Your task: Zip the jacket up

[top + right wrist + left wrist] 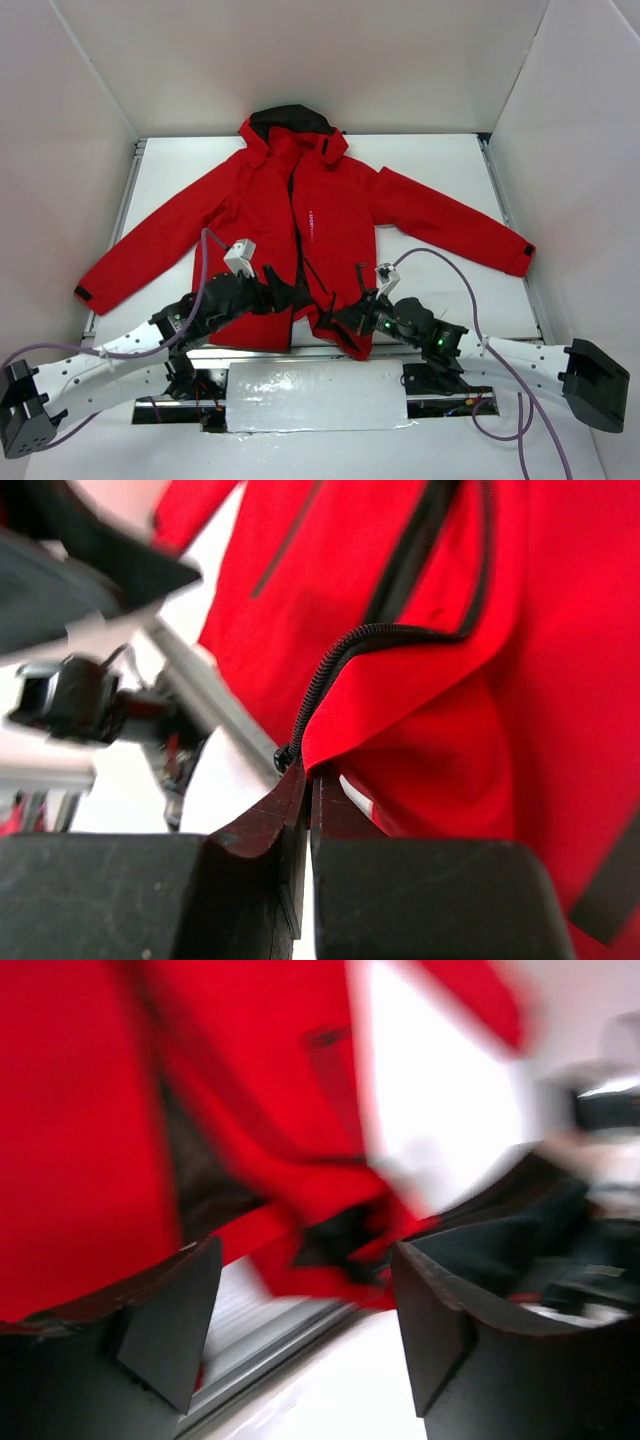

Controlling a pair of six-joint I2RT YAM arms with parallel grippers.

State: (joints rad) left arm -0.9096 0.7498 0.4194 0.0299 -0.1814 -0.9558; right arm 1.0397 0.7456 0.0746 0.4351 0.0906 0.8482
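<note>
The jacket lies flat on desk, front open. My right gripper clamps hem beside zipper foot, I judge to anchor it. My left gripper, jaws apart, hovers by other panel, holding nothing.

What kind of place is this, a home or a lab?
Likely a robotics lab test cell: plain white wall panels box in a white table, with a red jacket spread flat.

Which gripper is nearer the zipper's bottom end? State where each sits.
Right. The right gripper is shut on the jacket hem just under the zipper's bottom end. The left gripper hangs open by the jacket's other half, farther off.
</note>
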